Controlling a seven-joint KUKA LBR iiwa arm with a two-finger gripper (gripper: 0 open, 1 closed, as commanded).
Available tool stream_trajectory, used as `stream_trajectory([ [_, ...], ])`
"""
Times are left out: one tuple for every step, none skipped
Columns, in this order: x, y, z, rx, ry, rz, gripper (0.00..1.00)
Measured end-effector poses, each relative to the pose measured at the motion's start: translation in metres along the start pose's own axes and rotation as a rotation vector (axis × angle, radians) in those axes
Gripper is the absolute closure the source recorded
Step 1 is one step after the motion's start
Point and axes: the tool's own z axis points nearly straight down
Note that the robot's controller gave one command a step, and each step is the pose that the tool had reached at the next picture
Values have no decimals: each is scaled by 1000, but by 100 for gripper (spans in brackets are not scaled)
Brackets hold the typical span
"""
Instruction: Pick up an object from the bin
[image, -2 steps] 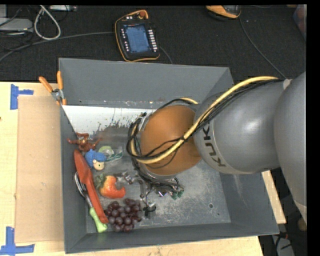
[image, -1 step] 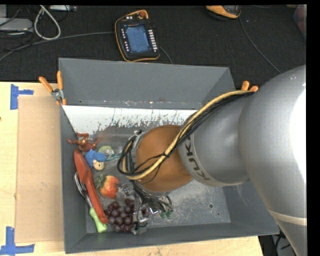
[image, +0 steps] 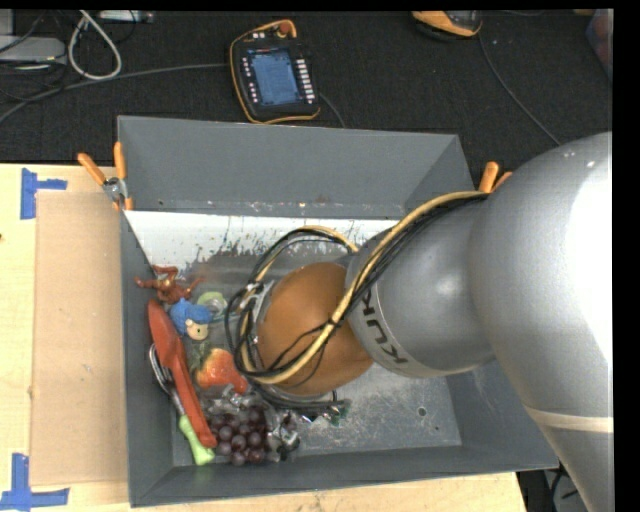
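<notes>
**Arm low in the bin, gripper hidden beside the grapes**

The silver arm (image: 500, 290) reaches in from 3 o'clock and bends down to the middle of the grey bin (image: 290, 160). Its orange cover (image: 305, 340), looped with black and yellow cables (image: 245, 335), hangs low over the floor. The gripper (image: 303, 408) peeks out under the cover's 6 o'clock edge; whether it is wide, narrow or holding anything I cannot tell.

All the loose things lie heaped along the 9 o'clock wall. Nearest the gripper, at about 7 o'clock in the bin, is a bunch of dark purple grapes (image: 240, 435), just beside the cover's lower edge. At 11 o'clock from the grapes sits a small orange-red toy (image: 215, 370), close against the cables. A long red utensil (image: 175, 365) runs along the wall, with a green stick (image: 196, 445) at its lower end. A blue and yellow figure (image: 192, 318) lies further up, toward 10 o'clock.
</notes>
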Motion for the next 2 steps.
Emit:
stream_trajectory([
  [27,-20,3,-9,31,460,100],
  [27,-20,2,-10,31,461,100],
])
